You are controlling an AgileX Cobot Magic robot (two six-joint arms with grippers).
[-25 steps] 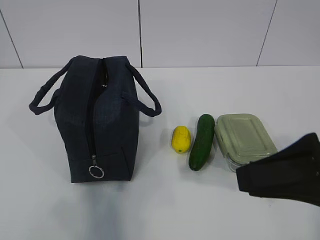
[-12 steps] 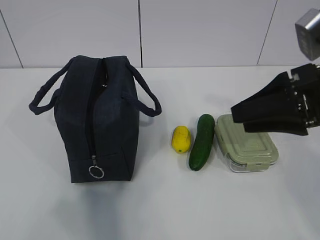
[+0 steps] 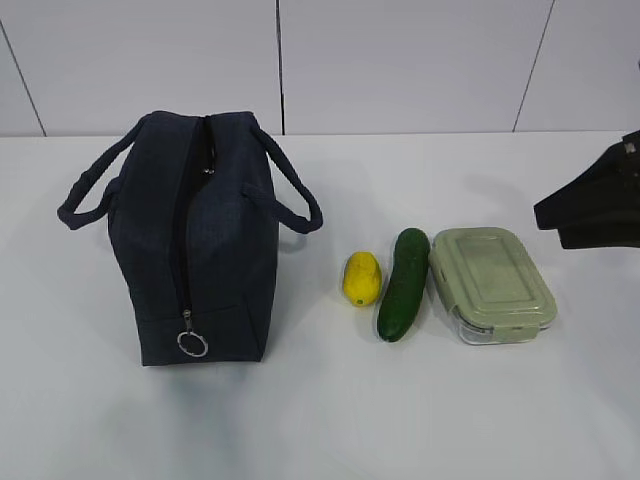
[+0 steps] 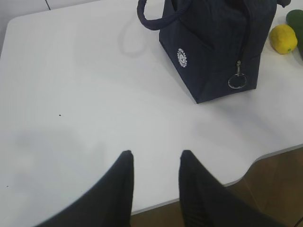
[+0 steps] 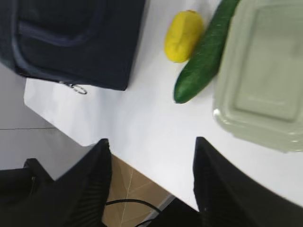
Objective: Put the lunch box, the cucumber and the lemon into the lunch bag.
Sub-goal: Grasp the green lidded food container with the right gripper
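The navy lunch bag (image 3: 195,240) stands on the white table (image 3: 330,420) at the left, its top zipper shut, the ring pull (image 3: 192,344) hanging at its near end. To its right lie the yellow lemon (image 3: 362,278), the dark green cucumber (image 3: 403,284) and the lunch box (image 3: 491,283) with its sage-green lid, side by side. My right gripper (image 5: 151,142) is open and empty, high above the table's near edge; part of it shows at the exterior view's right edge (image 3: 595,205). My left gripper (image 4: 156,155) is open and empty over bare table, left of the bag (image 4: 218,42).
The table's front edge and brown floor (image 4: 274,189) show below both grippers. A black cable (image 5: 132,202) lies on the floor. A white panelled wall (image 3: 400,60) stands behind the table.
My right gripper drew away from beside the lunch box to the right edge of the view. The objects have not moved.
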